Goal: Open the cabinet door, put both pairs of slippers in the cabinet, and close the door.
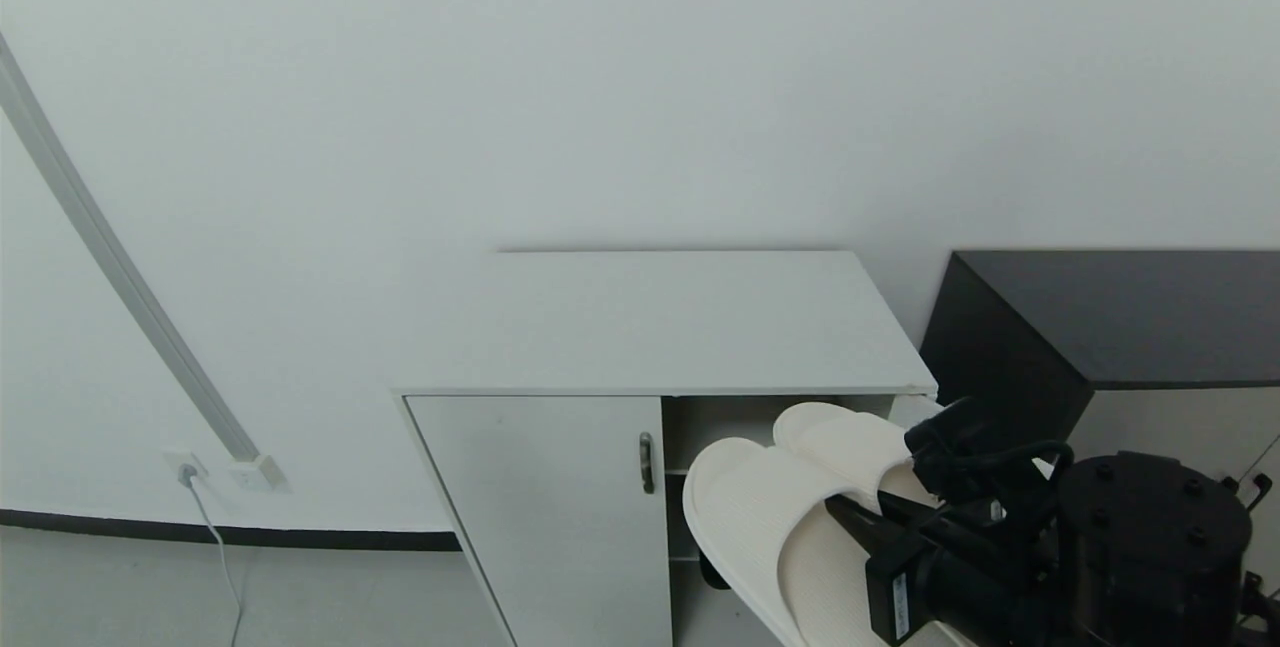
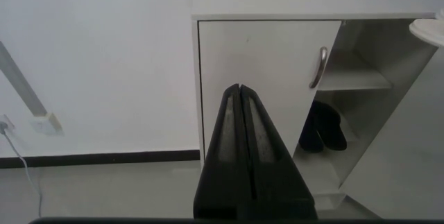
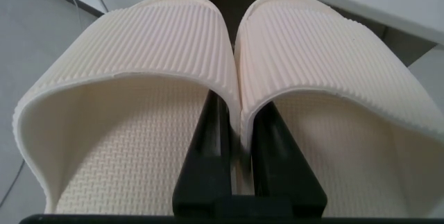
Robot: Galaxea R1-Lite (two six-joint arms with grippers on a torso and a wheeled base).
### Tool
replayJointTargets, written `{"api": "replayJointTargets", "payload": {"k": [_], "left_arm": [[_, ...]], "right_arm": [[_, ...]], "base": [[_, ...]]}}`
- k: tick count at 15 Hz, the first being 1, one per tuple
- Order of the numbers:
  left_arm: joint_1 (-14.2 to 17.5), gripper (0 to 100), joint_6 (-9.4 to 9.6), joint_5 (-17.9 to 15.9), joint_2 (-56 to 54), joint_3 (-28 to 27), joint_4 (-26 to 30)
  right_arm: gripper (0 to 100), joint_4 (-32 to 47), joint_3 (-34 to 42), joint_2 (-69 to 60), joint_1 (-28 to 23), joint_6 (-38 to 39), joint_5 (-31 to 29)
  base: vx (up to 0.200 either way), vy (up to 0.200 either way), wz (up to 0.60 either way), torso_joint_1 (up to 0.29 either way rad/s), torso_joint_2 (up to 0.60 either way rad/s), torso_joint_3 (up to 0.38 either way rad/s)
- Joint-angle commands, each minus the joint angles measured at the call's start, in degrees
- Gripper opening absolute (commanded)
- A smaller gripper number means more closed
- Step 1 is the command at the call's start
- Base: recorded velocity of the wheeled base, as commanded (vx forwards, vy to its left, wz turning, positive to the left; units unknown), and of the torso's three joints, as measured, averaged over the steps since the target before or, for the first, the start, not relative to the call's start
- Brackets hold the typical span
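The right gripper has its two black fingers slipped into a pair of cream ribbed slippers, one finger in each shoe. The jaws are closed nearly all the way, pinching the two inner side walls together between them. The slippers sit side by side, touching along that inner edge, with their toes pointing away from the wrist. In the head view the pair is held up off the floor in front of the open right half of the white cabinet, toes tilted toward the opening and just below the cabinet top. The left gripper hangs in the air facing the cabinet from farther back, its jaws pressed together with nothing between them. The cabinet's left door is shut, its metal handle upright at the door's inner edge. Beside it the right compartment stands open, showing a shelf and, beneath that, a dark pair of slippers lying on the lower level. A black cabinet stands just to the right of the white one, against the same wall. Well to the left, a wall socket sits low on the wall with a cable trailing down to the floor, and a slanted conduit strip runs up from beside it.
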Motion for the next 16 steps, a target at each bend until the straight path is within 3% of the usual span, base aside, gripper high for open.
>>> {"api": "replayJointTargets", "payload": {"k": [1,16], "left_arm": [[-0.02,0,-0.07,-0.02,0.04,0.0,0.0],[-0.02,0,-0.07,-0.02,-0.05,0.0,0.0]], "right_arm": [[0,0.02,0.49,0.2,0.03,-0.07,0.07],[0,-0.07,1.01,0.2,0.12,-0.07,0.16]], "base": [[0.0,0.0,0.0,-0.203,0.45,0.261],[0.0,0.0,0.0,-0.202,0.53,0.313]]}}
